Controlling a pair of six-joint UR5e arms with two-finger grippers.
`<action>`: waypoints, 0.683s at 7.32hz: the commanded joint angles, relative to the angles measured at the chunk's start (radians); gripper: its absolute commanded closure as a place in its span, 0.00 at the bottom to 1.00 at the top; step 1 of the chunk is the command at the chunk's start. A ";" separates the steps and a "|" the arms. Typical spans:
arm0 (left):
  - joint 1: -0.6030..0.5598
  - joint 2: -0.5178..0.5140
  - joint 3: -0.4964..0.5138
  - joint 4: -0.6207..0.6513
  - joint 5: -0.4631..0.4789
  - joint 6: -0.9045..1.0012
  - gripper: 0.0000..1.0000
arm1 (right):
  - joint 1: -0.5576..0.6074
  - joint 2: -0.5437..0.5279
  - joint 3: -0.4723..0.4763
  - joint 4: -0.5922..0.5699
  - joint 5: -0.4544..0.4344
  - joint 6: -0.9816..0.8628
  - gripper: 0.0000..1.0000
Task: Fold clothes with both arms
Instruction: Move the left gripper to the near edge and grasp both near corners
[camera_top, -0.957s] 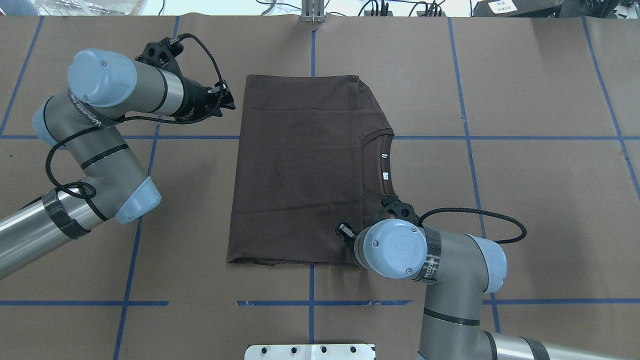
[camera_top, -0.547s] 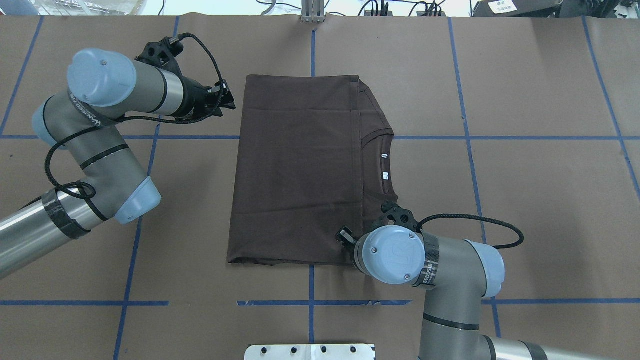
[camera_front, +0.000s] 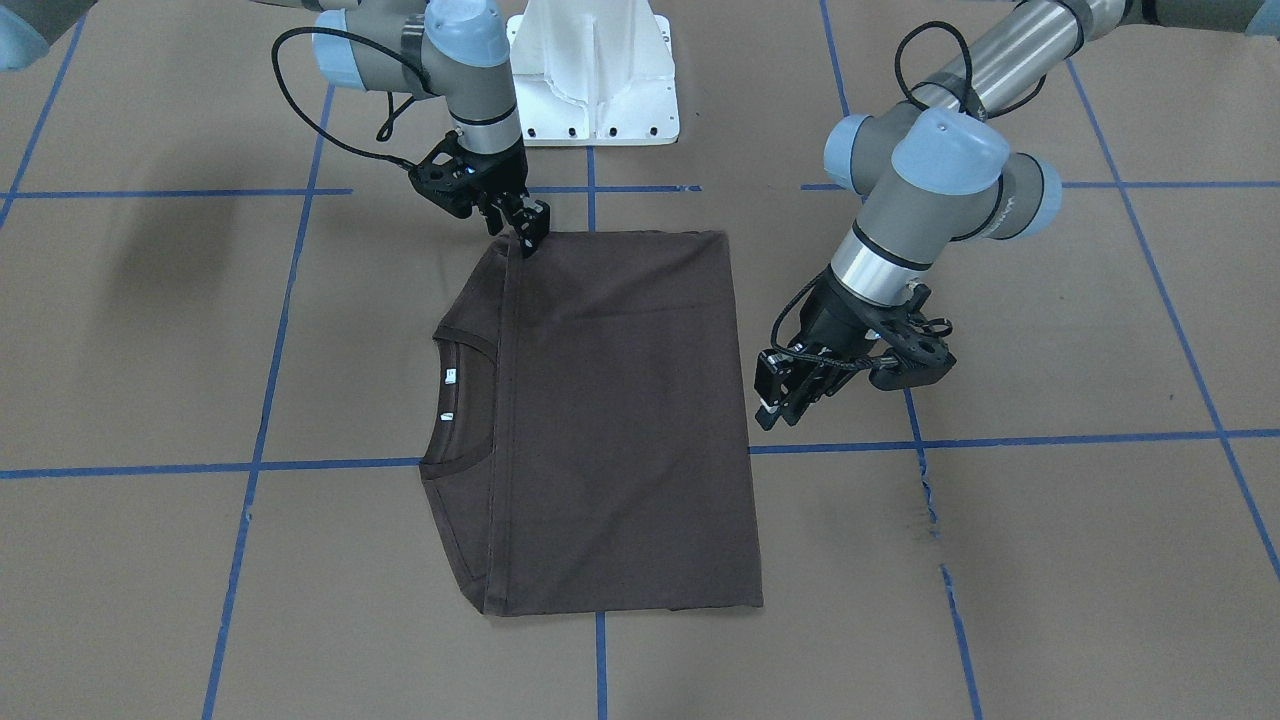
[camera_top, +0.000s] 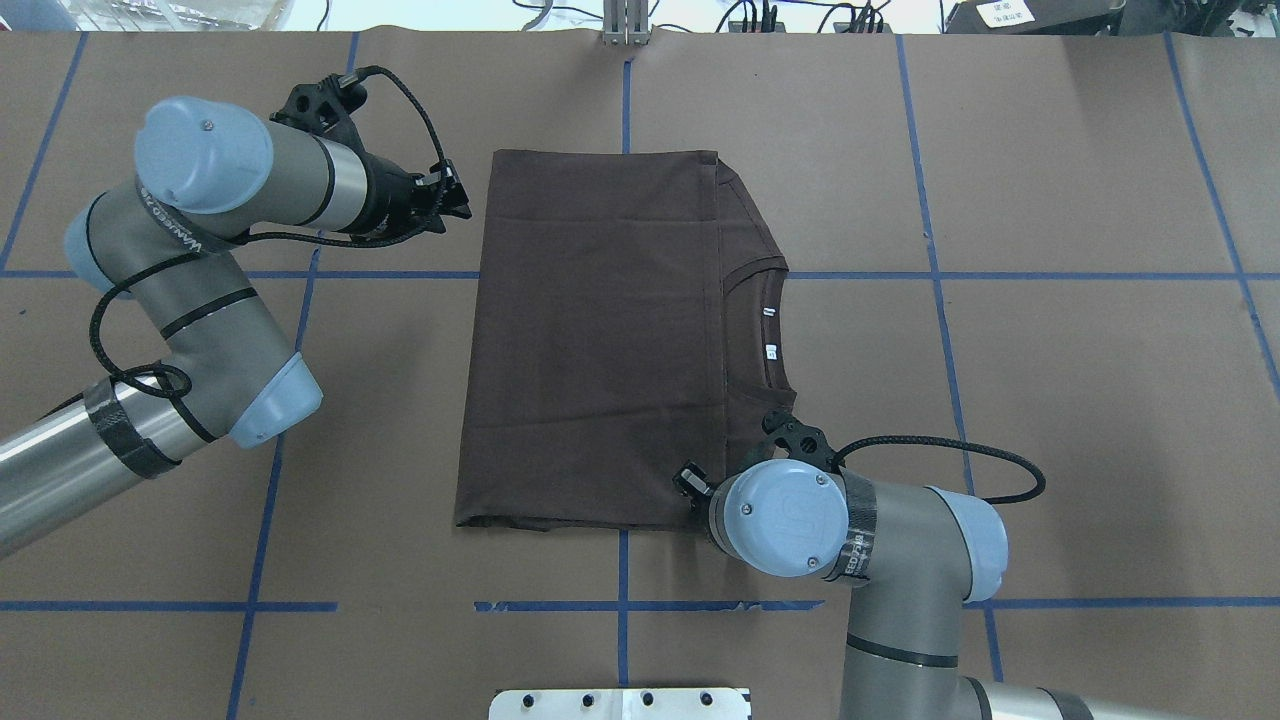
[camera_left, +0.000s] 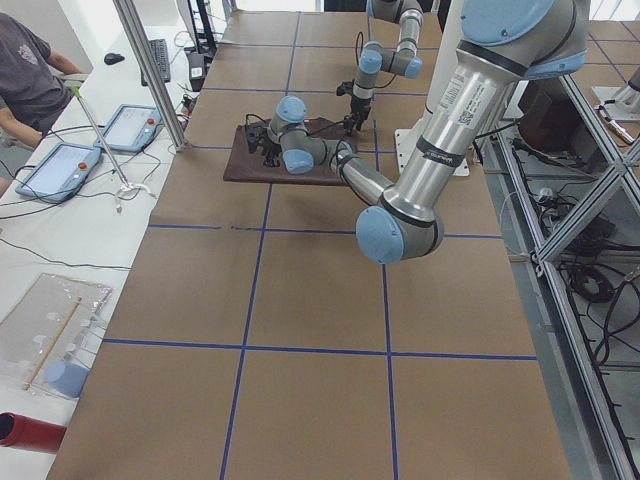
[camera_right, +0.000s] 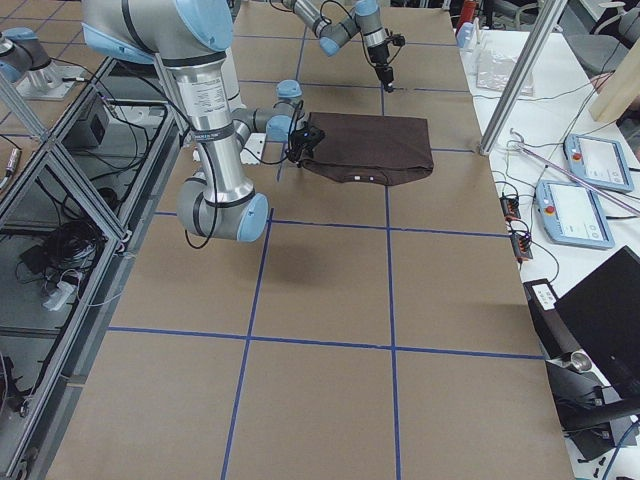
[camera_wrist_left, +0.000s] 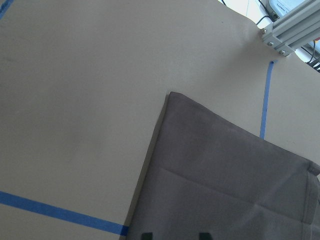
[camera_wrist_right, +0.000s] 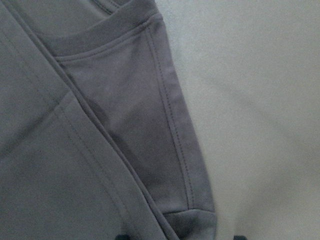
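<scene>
The dark brown T-shirt (camera_top: 600, 340) lies folded flat in a rectangle mid-table, its ribbed collar (camera_top: 775, 320) and white neck labels (camera_top: 770, 350) showing on the right side. My left gripper (camera_top: 462, 200) hangs open just left of the shirt's far-left corner, clear of the cloth; on the front view's right side it (camera_front: 772, 408) sits beside the shirt's edge. My right gripper (camera_front: 530, 238) is open and low over the shirt's (camera_front: 620, 420) corner nearest the robot. In the right wrist view the shoulder corner of the shirt (camera_wrist_right: 190, 220) lies between its fingertips.
Brown paper with blue tape lines covers the table (camera_top: 1050, 400). The white pedestal base (camera_front: 595, 75) stands at the robot's edge. An aluminium post (camera_top: 625, 25) rises at the far edge. A person (camera_left: 30, 70) sits at a side table with tablets.
The right arm's wrist has shifted slightly toward the robot's edge of the table over the shirt's corner. The left arm and the shirt have not moved.
</scene>
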 joint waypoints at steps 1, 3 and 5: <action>0.000 0.000 -0.008 0.015 0.000 0.000 0.58 | -0.001 0.000 -0.001 0.002 0.000 -0.001 1.00; 0.000 0.000 -0.024 0.037 0.000 0.000 0.58 | 0.002 -0.003 0.013 0.002 0.001 -0.002 1.00; 0.006 -0.002 -0.074 0.090 -0.003 -0.053 0.58 | 0.007 -0.009 0.046 0.000 0.008 -0.004 1.00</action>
